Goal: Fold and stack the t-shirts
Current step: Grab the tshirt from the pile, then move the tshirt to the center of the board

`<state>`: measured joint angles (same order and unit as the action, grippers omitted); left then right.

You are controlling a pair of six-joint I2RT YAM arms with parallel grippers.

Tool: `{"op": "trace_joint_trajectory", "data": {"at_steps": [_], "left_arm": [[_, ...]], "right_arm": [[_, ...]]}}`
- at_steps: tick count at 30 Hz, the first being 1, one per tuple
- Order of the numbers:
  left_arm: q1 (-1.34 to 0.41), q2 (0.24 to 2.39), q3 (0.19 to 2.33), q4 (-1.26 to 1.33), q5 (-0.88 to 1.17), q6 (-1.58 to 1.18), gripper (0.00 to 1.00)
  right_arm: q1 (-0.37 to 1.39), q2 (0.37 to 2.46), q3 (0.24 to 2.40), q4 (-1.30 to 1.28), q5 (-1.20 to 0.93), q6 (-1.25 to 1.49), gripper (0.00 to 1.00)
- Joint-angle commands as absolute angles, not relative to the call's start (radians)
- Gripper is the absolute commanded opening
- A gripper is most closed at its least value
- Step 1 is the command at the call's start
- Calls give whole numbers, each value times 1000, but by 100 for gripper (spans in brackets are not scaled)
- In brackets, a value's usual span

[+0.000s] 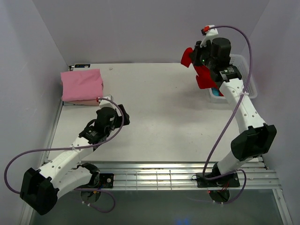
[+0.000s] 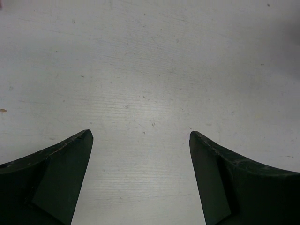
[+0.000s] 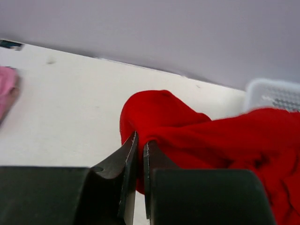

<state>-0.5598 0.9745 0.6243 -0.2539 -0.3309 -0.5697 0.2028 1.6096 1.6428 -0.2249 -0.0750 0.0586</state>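
Observation:
My right gripper [image 1: 196, 60] [image 3: 140, 139] is raised at the back right, shut on a fold of the bright red t-shirt [image 1: 203, 78] [image 3: 197, 126]. The red cloth hangs from the jaws in a crumpled bunch above the table, beside the basket. A folded pink t-shirt [image 1: 82, 84] [image 3: 5, 89] lies at the back left, on a beige layer [image 1: 75, 102] that shows at its near edge. A bit of turquoise cloth [image 1: 216, 92] peeks out of the basket under the right arm. My left gripper [image 1: 123, 115] [image 2: 140, 134] hovers open over bare table, nothing between its fingers.
The white lattice basket [image 1: 249, 80] [image 3: 274, 93] stands at the back right against the wall. Lilac walls close in the table [image 1: 159, 117] at the back and both sides. A slatted metal strip [image 1: 178, 176] runs along the near edge by the arm bases.

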Motion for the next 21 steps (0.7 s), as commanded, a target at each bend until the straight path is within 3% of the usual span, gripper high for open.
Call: {"op": "trace_joint_trajectory", "data": {"at_steps": [1,7,12,21], "left_arm": [[-564,920,609,-242,-316,-580,94],[-563,844,620,-291,-331,-584,94],[-564,775,644,-357,-353,-587,94],[-563,667,669,-434,-371,-617,94]], "right_arm": [[340,1583,1758,-351,-145,63,8],[489,1600,2000,-446,-258,120,8],[500,1612,2213,-482,-325,199,8],[500,1569,2163,-405,-408,302,8]]}}
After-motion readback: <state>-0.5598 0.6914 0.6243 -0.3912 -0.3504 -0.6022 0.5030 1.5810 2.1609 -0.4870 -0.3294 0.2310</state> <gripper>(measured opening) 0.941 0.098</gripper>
